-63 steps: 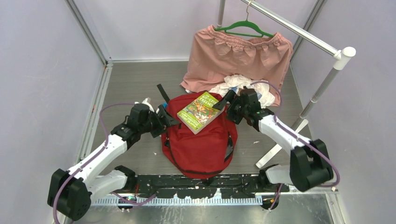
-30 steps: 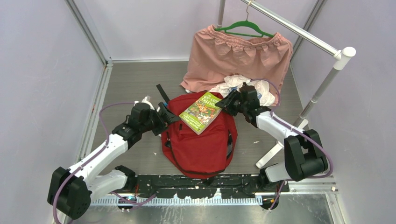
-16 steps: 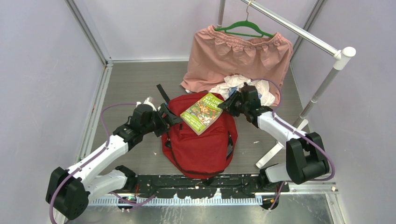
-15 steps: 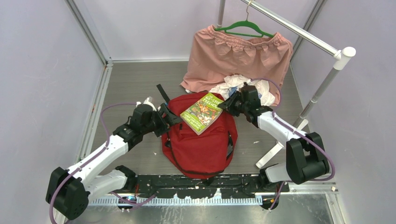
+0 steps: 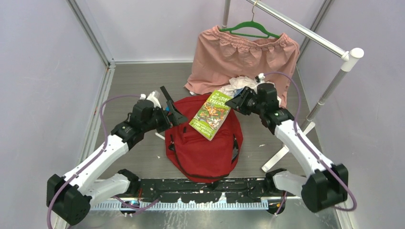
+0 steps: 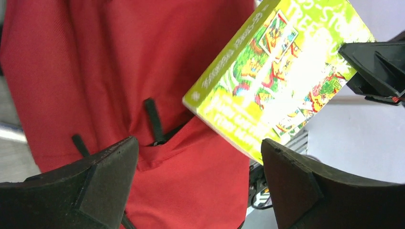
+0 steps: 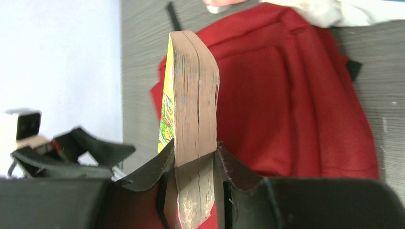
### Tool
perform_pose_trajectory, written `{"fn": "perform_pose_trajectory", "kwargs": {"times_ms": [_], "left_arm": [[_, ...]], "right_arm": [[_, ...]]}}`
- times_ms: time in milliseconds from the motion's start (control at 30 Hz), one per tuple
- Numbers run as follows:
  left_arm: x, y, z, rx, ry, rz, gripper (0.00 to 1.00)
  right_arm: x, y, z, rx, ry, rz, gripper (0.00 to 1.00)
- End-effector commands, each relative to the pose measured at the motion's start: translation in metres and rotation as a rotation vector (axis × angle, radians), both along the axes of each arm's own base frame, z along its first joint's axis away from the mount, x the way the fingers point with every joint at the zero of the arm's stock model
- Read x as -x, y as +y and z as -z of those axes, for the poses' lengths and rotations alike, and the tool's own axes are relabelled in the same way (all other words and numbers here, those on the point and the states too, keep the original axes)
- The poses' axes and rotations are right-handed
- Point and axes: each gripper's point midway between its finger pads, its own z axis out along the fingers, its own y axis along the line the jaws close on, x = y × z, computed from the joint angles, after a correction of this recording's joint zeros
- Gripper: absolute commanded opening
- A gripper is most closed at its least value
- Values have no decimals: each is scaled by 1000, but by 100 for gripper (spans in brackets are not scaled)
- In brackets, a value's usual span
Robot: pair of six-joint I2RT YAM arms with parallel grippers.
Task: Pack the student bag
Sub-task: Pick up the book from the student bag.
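The dark-red student bag point(image 5: 205, 145) lies flat on the grey table, its top toward the back. My right gripper point(image 5: 237, 103) is shut on the far edge of a green paperback book point(image 5: 212, 115) and holds it tilted above the bag's top. In the right wrist view the book point(image 7: 193, 95) stands edge-on between the pads of the right gripper point(image 7: 195, 150), with the bag point(image 7: 296, 95) beneath. My left gripper point(image 5: 172, 112) hovers open at the bag's upper left corner. In its own view the left gripper point(image 6: 198, 145) stands wide over red bag fabric point(image 6: 95, 71), with the book point(image 6: 277, 81) beyond.
A pale pink garment point(image 5: 243, 57) hangs on a green hanger point(image 5: 250, 28) from a metal rack point(image 5: 329, 90) at the back right. A crumpled white cloth point(image 5: 241, 85) lies behind the bag. Enclosure walls stand close on both sides.
The right gripper has raised the book off the bag and tilted it more upright. The left gripper has opened wider and shifted slightly back along the bag's corner.
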Motion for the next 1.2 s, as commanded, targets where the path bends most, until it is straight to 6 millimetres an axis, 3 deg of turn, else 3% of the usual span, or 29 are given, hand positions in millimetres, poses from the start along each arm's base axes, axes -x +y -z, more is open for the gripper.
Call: {"fn": "perform_pose_trajectory", "kwargs": {"times_ms": [0, 100, 300, 500, 600, 667, 733, 767, 800, 833, 867, 933, 967, 1067, 1167], "left_arm": [[10, -12, -64, -45, -251, 256, 100], [30, -28, -86, 19, -338, 423, 100], [57, -46, -98, 131, -344, 625, 100], [76, -64, -120, 345, -377, 742, 95], [73, -71, -117, 384, -338, 745, 89], [69, -75, -115, 395, -316, 730, 79], [58, -78, -114, 394, -300, 680, 50], [52, -78, -112, 380, -280, 648, 26], [45, -76, -109, 354, -261, 612, 4], [36, -73, -107, 317, -245, 560, 0], [27, -68, -104, 272, -229, 493, 0], [9, -53, -110, 204, -257, 344, 0], [1, -44, -115, 190, -277, 254, 0], [-19, -15, -135, 246, -362, -5, 0], [-28, 5, -156, 352, -429, -168, 0]], "right_arm": [[42, 21, -109, -129, -253, -229, 1], [74, 31, -126, -184, -275, -372, 1], [131, 47, -142, -254, -312, -645, 1], [153, 63, -139, -245, -313, -762, 1], [156, 74, -135, -235, -309, -801, 1], [156, 84, -132, -230, -295, -832, 1], [150, 91, -127, -205, -268, -825, 1], [144, 91, -123, -183, -247, -799, 4], [136, 90, -120, -153, -229, -753, 29], [127, 86, -114, -113, -209, -692, 55], [114, 78, -108, -63, -189, -590, 72], [88, 48, -92, 30, -126, -302, 82], [85, 37, -86, 26, -110, -210, 84], [96, 37, -90, -210, -144, -121, 95], [106, 39, -95, -421, -170, -62, 100]]}}
